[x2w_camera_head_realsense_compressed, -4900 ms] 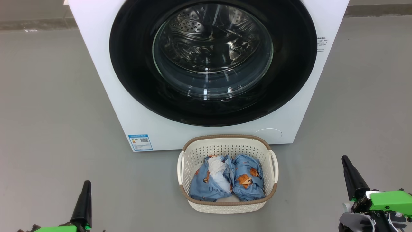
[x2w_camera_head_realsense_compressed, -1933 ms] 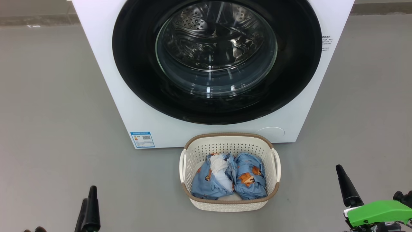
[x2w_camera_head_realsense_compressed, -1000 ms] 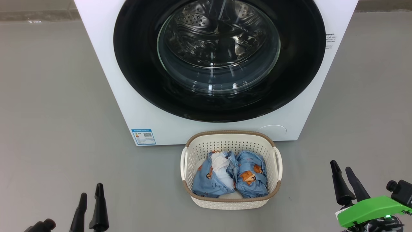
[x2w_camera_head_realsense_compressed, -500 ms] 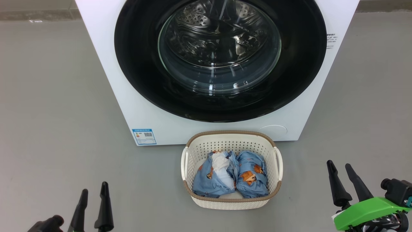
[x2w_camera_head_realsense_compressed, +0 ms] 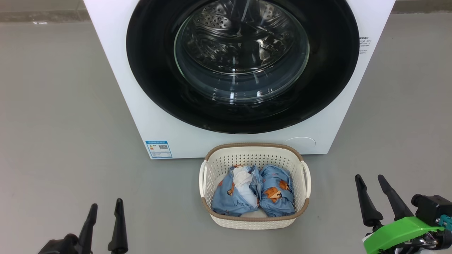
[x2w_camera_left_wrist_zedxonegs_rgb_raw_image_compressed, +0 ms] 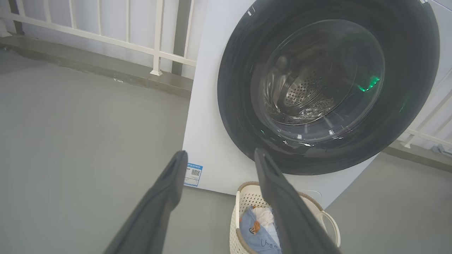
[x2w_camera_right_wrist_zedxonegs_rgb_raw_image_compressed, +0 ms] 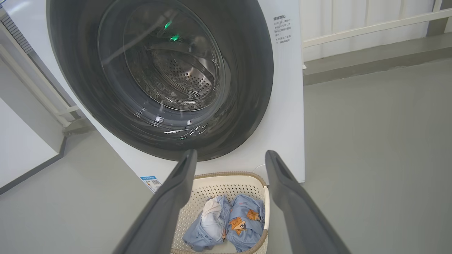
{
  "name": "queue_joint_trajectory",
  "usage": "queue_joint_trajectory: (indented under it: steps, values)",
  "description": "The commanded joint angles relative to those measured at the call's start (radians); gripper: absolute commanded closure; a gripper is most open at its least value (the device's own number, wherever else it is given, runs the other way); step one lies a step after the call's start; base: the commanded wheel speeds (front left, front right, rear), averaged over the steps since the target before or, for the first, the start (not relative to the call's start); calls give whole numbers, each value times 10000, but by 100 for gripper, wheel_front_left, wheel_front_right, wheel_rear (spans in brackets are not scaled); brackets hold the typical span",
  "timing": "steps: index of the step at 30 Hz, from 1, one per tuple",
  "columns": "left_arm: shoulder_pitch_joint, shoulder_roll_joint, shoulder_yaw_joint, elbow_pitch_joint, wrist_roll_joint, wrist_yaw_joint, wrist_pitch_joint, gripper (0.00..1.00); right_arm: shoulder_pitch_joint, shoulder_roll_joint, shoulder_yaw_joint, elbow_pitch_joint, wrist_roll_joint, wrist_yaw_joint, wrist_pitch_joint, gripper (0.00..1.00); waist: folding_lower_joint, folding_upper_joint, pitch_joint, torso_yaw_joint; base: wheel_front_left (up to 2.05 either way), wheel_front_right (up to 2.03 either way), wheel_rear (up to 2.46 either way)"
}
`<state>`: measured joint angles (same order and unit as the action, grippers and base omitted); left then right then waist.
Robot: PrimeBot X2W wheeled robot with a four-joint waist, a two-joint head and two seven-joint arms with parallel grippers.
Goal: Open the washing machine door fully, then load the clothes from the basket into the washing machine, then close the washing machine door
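— How are the jaws standing?

— Both pairs are standing wide apart and gripping nothing. The left jaws are showing two dark fingers (x2w_camera_head_realsense_compressed: 119, 225) at the lower left of the head view. The right jaws are sitting at the lower right and reaching slightly further forward.

— Which way is the washing machine door (x2w_camera_head_realsense_compressed: 242, 60) lying from them?

— Ahead and above, between the two arms. In the left wrist view it is sitting up and to the right of the fingers, and in the right wrist view up and to the left. So I am judging that either arm is going to have to rise and swing inward.

— Is it shut?

— It is looking shut, with its black rim lying flush on the front of the washing machine (x2w_camera_head_realsense_compressed: 116, 88). Being round, it is offering no long axis. I am not making out a handle or a hinge, so I cannot tell which edge is opening.

— Which arm is nearer?

— The right, I am guessing, and only slightly.

— Is anything lying in the way?

— The basket (x2w_camera_head_realsense_compressed: 252, 145) is sitting on the floor (x2w_camera_head_realsense_compressed: 53, 123) just in front of the machine. It is lying below the door and between the arms, with the clothes (x2w_camera_head_realsense_compressed: 252, 192) bundled inside. A low reach is risking a knock against it.
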<state>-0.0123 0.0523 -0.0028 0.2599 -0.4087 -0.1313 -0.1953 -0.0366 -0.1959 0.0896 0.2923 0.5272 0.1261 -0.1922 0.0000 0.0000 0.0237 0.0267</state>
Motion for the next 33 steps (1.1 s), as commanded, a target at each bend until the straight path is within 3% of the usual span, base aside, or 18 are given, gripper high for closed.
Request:
queue_joint_trajectory:
  steps: [1, 18, 33]
  values:
    - [-211, 201, 220, -232, 364, 5, -155, 0, -404, -247, 189, -288, -364, 44, -182, 0, 0, 0, 12, 7, 0, 0, 0]
    - [-253, 256, 289, -182, 2326, 6, -655, 0, -420, -400, 325, -309, -2157, 46, -685, 0, 0, 0, 12, -68, 0, 0, 0]
    - [-313, 173, 538, 133, 2190, 6, -665, 0, -313, -247, 63, -327, -2202, 46, -695, 0, 0, 0, 22, -152, 0, 0, 0]
